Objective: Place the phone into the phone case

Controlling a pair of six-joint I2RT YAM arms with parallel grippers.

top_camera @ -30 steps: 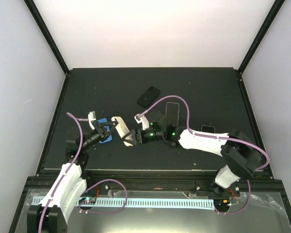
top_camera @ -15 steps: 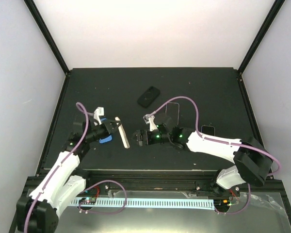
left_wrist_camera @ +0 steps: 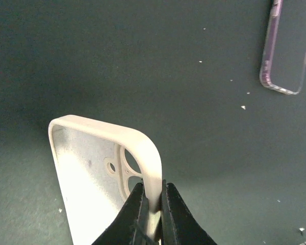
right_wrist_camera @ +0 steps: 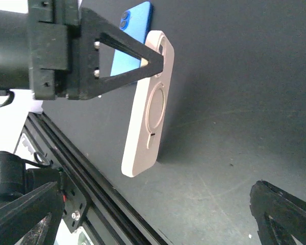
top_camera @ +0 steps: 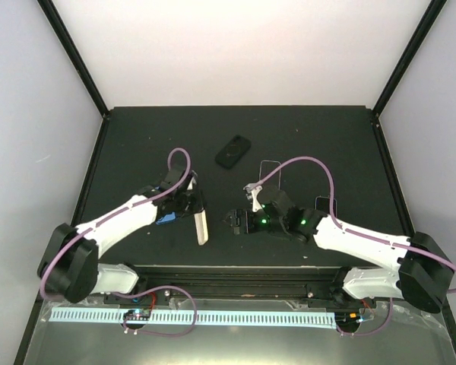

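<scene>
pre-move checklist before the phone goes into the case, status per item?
1. Grip: left gripper shut on cream case rim: ok.
2. Free hand: right gripper open, empty: ok.
3. Cavity facing up: not ok, cream case is held on edge.
4. Target: blue phone ungripped on table: ok.
5. Path from right gripper to blue phone: not ok, cream case and left gripper stand between.
6. Cream case's lower end touching table: cannot tell.

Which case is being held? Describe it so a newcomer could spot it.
On the table, near left, find the left gripper. Its jaws pinch the rim of a cream case, beside a blue phone. The other cases lie flat.
</scene>
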